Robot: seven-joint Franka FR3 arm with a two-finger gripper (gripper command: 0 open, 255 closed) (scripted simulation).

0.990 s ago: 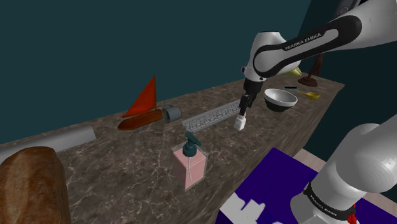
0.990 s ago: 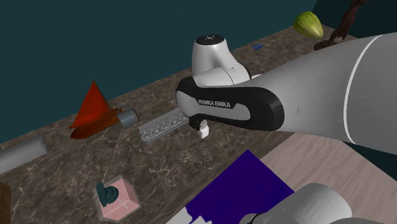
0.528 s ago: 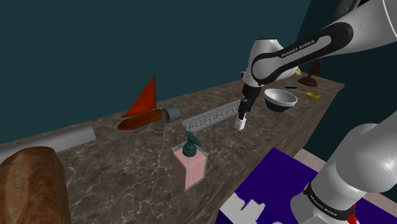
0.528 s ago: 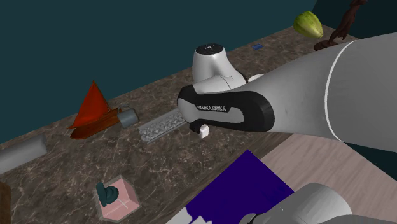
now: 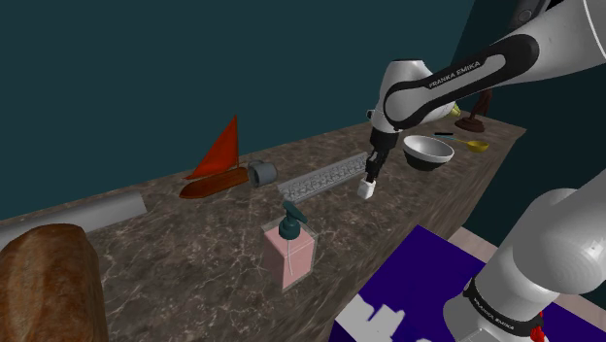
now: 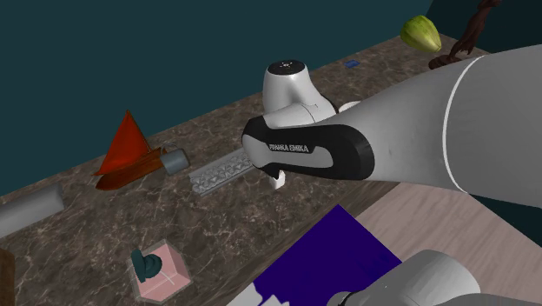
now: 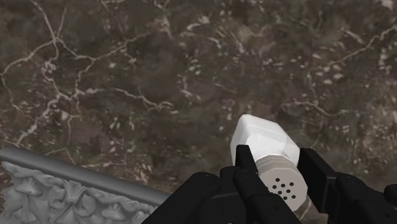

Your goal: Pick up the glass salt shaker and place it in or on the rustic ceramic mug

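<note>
The salt shaker (image 7: pixel 264 137) is a small white faceted bottle with a perforated cap. It stands on the dark marble counter (image 5: pixel 223 233), just in front of an ornate grey bar (image 5: pixel 325 175). My gripper (image 7: pixel 280 170) comes down on it from above, and its black fingers (image 7: pixel 245 172) clasp the cap from both sides. In the shoulder view the shaker (image 5: pixel 366 188) shows white under the gripper (image 5: pixel 370 179), its base on the counter. A small grey mug (image 5: pixel 260 174) lies on its side further along the counter, to the shoulder view's left.
A white bowl (image 5: pixel 427 151) sits close by, on the shoulder view's right. A pink soap dispenser (image 5: pixel 289 251) stands nearer the counter's front edge. A red sail-shaped object (image 5: pixel 218 160), a grey roll (image 5: pixel 97 209) and a bread loaf (image 5: pixel 49 282) lie further left.
The arm has sunk a little over the shaker and the fingers have come together on its cap. The shaker has not moved.
</note>
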